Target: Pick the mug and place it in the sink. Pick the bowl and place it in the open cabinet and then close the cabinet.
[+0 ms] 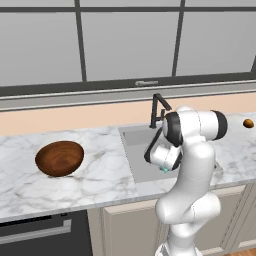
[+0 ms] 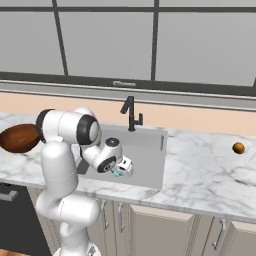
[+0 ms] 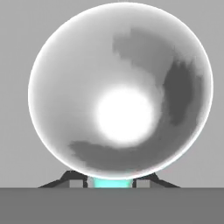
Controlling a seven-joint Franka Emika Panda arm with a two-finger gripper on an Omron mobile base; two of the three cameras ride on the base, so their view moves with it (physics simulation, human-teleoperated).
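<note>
- The small translucent teal-and-white mug [image 1: 164, 170] is held low over the rectangular grey recessed sink [image 1: 134, 150], at the end of the white arm's bent wrist; from the right base camera the mug [image 2: 117, 173] shows as a teal speck just under the white hand, above the sink [image 2: 150, 160] floor near its front edge.
- In the hand camera the mug [image 3: 120, 94] is seen from above: a round white-rimmed mouth with a bright centre and grey patches, and a teal strip at its lower edge.
- The fingers [image 3: 109, 183] pinch the mug's teal part, one dark tip on each side of that strip.
- The wide, round, dark reddish-brown wooden bowl [image 1: 59, 158] sits on the white marble desk [image 1: 100, 175], well apart from the sink on its left; in the right base camera the bowl [image 2: 19, 138] is partly hidden behind the arm's shoulder.
- A black angular faucet [image 1: 158, 110] stands at the back edge of the sink.
- A small brown-orange round object [image 2: 239, 148] lies on the desk, far to the right of the sink.
</note>
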